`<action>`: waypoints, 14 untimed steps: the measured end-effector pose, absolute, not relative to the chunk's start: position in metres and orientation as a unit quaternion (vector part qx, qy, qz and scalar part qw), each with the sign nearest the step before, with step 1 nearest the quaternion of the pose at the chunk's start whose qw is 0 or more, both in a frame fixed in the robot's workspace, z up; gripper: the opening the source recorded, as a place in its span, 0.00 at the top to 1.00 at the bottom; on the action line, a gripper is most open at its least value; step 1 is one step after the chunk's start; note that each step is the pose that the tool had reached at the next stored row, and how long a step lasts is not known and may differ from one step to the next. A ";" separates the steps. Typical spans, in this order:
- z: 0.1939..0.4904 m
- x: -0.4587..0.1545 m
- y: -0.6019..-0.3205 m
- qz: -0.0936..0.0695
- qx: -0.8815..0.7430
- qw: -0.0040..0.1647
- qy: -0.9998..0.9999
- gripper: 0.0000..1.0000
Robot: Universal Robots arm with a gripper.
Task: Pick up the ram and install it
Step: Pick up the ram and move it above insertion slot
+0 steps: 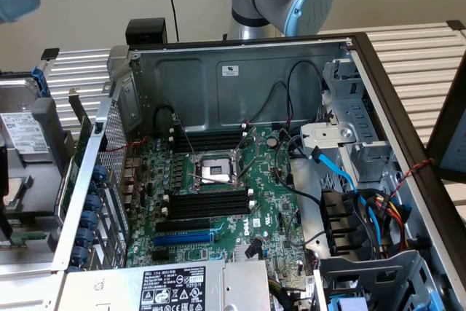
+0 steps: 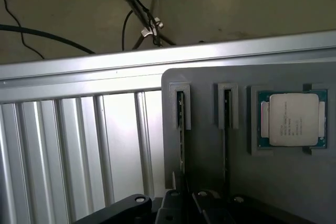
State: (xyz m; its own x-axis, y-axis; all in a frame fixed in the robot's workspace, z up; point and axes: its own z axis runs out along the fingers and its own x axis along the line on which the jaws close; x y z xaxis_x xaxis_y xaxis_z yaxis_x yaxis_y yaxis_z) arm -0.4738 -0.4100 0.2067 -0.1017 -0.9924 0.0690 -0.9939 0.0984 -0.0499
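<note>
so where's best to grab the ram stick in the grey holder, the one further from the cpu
Take the ram by its exposed long top edge, pinching across the two flat faces near mid-length, coming straight down from above. It stands on edge in a narrow slot of the grey holder, so only that edge seems free and a straight lift should clear it.

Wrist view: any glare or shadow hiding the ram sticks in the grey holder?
Wrist view: glare sits on the ribbed metal surface, not the grey holder; the two ram sticks stand edge-on in it, shadowed, dim but visible. Exterior view: motherboard evenly lit inside the case, no strong glare.
</note>
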 end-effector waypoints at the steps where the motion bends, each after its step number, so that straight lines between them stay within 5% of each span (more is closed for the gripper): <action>1: 0.207 -0.474 -0.410 0.042 0.670 0.009 -0.741 0.88; 14: 0.214 -0.474 -0.410 0.044 0.670 0.011 -0.741 0.88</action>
State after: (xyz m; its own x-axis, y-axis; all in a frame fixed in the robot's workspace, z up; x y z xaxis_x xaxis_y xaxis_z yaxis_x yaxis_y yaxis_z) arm -0.4738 -0.4099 0.2136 -0.1018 -0.9920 0.0741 -0.9939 0.0982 -0.0504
